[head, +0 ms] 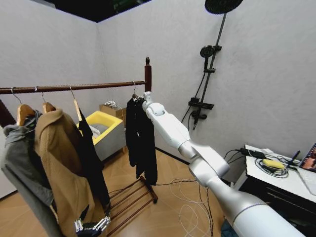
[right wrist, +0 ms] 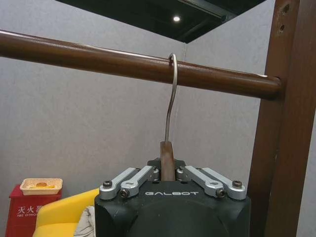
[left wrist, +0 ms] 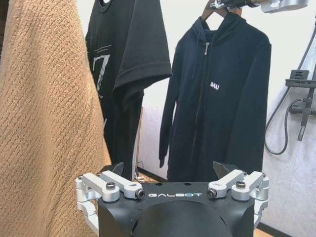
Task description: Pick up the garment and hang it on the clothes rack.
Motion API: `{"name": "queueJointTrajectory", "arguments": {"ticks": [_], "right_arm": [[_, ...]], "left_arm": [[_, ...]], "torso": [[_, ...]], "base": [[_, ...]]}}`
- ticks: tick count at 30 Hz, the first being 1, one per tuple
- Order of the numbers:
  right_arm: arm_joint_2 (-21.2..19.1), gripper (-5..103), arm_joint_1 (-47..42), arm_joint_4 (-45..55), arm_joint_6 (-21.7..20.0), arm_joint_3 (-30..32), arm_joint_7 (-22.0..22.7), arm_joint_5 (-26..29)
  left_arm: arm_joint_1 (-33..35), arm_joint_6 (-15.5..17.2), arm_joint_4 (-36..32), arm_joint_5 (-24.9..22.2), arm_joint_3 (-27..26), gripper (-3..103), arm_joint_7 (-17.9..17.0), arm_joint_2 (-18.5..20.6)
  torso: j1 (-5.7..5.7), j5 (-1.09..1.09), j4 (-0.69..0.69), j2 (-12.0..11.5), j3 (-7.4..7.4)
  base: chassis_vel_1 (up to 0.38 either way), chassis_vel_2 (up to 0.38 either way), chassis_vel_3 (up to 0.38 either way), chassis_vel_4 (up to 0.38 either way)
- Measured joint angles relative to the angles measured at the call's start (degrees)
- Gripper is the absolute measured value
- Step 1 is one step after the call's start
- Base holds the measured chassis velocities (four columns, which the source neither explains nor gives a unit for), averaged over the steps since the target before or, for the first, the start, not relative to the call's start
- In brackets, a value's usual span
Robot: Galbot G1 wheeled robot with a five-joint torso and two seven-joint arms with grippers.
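The garment, a black zip jacket with a small white chest mark, hangs at the right end of the clothes rack, close to its knob-topped post. The metal hook lies over the bar. My right gripper is shut on the wooden hanger neck just below the hook; the head view has this gripper at the jacket's collar. My left gripper hangs low and open, facing the jacket from a distance, down by the tan coat's hem.
On the same bar hang a grey hoodie, a long tan coat and a black T-shirt. A yellow armchair stands behind the rack, a black shower pole on the wall, a desk with cables at right. Cables trail over the floor.
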Motion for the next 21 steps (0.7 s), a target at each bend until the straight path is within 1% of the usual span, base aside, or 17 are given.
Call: {"name": "queueJointTrajectory", "arguments": {"ticks": [2, 3, 5, 6, 8, 9, 11, 12, 13, 14, 15, 16, 17, 18, 19, 20, 21], "right_arm": [[-0.2, 9, -0.3, 0.7, -0.3, 0.2, 0.0, 0.1], [-0.6, 7, -0.8, 1.7, -0.7, 0.7, -0.1, 0.6], [-2.0, 15, -1.7, 4.7, -1.2, 1.6, -0.1, 2.2], [-2.0, 15, -1.7, 4.7, -1.2, 1.6, -0.1, 2.2], [-5.3, 26, -3.1, 11.5, -2.0, 3.1, 0.6, 3.3], [-5.3, 26, -3.1, 11.5, -2.0, 3.1, 0.6, 3.3], [-10.7, 37, -6.7, 23.3, -3.7, 5.3, 2.0, 2.2], [-10.7, 37, -6.7, 23.3, -3.7, 5.3, 2.0, 2.2], [-12.8, 42, -8.4, 28.7, -5.1, 6.2, 3.1, 3.1], [-15.3, 48, -11.2, 35.2, -6.8, 7.5, 5.0, 5.2], [-15.3, 48, -11.2, 35.2, -6.8, 7.5, 5.0, 5.2], [-17.8, 53, -14.4, 40.6, -8.3, 9.0, 7.0, 7.6], [-22.0, 58, -19.4, 47.4, -9.7, 11.3, 9.0, 9.9], [-24.2, 64, -21.7, 50.3, -10.0, 12.4, 9.7, 10.7], [-24.2, 64, -21.7, 50.3, -10.0, 12.4, 9.7, 10.7], [-30.1, 70, -28.0, 58.2, -10.6, 16.3, 11.5, 12.7], [-34.4, 75, -35.9, 65.7, -11.1, 21.5, 12.7, 14.1]], "left_arm": [[0.0, 0.0, 0.0, 0.0, 0.0, 100, 0.0, 0.0], [0.0, 0.0, 0.0, 0.0, 0.0, 100, 0.0, 0.0], [0.0, 0.0, 0.0, 0.0, 0.0, 100, 0.0, 0.0], [0.0, 0.0, 0.0, 0.0, 0.0, 100, 0.0, 0.0], [0.0, 0.0, 0.0, 0.0, 0.0, 100, 0.0, 0.0], [0.0, 0.0, 0.0, 0.0, 0.0, 100, 0.0, 0.0], [0.0, 0.0, 0.0, 0.0, 0.0, 100, 0.0, 0.0], [0.0, 0.0, 0.0, 0.0, 0.0, 100, 0.0, 0.0], [0.0, 0.0, 0.0, 0.0, 0.0, 100, 0.0, 0.0], [0.0, 0.0, 0.0, 0.0, 0.0, 100, 0.0, 0.0], [0.0, 0.0, 0.0, 0.0, 0.0, 100, 0.0, 0.0], [0.0, 0.0, 0.0, 0.0, 0.0, 100, 0.0, 0.0], [0.0, 0.0, 0.0, 0.0, 0.0, 100, 0.0, 0.0], [0.0, 0.0, 0.0, 0.0, 0.0, 100, 0.0, 0.0], [0.0, 0.0, 0.0, 0.0, 0.0, 100, 0.0, 0.0], [0.0, 0.0, 0.0, 0.0, 0.0, 100, 0.0, 0.0], [0.0, 0.0, 0.0, 0.0, 0.0, 100, 0.0, 0.0]], "torso": [[0.00, 0.00, 0.01, 0.0, 0.00], [0.00, -0.01, 0.02, 0.0, 0.00], [0.01, 0.00, 0.01, 0.0, 0.04], [0.01, 0.00, 0.01, 0.0, 0.04], [0.01, 0.00, -0.01, 0.0, 0.03], [0.01, 0.00, -0.01, 0.0, 0.03], [0.01, 0.01, -0.02, 0.0, 0.02], [0.01, 0.01, -0.02, 0.0, 0.02], [0.02, 0.03, -0.04, 0.0, 0.02], [0.01, 0.02, -0.04, 0.0, 0.01], [0.01, 0.02, -0.04, 0.0, 0.01], [0.00, -0.01, 0.01, 0.0, 0.00], [0.00, 0.02, 0.05, 0.0, 0.01], [0.00, 0.05, 0.04, 0.0, 0.03], [0.00, 0.05, 0.04, 0.0, 0.03], [0.02, 0.06, -0.04, 0.0, 0.03], [0.00, 0.00, -0.08, 0.0, 0.00]], "base": [[0.000, 0.000, 0.000, 0.000], [0.000, 0.000, 0.000, 0.000], [0.000, 0.000, 0.000, 0.000], [0.000, 0.000, 0.000, 0.000], [0.000, 0.000, 0.000, 0.000], [0.000, 0.000, 0.000, 0.000], [0.000, 0.000, 0.000, 0.000], [0.000, 0.000, 0.000, 0.000], [0.000, 0.000, 0.000, 0.000], [0.000, 0.000, 0.000, 0.000], [0.000, 0.000, 0.000, 0.000], [0.000, 0.000, 0.000, 0.000], [0.000, 0.000, 0.000, 0.000], [0.000, 0.000, 0.000, 0.000], [0.000, 0.000, 0.000, 0.000], [0.000, 0.000, 0.000, 0.000], [0.000, 0.000, 0.000, 0.000]]}}
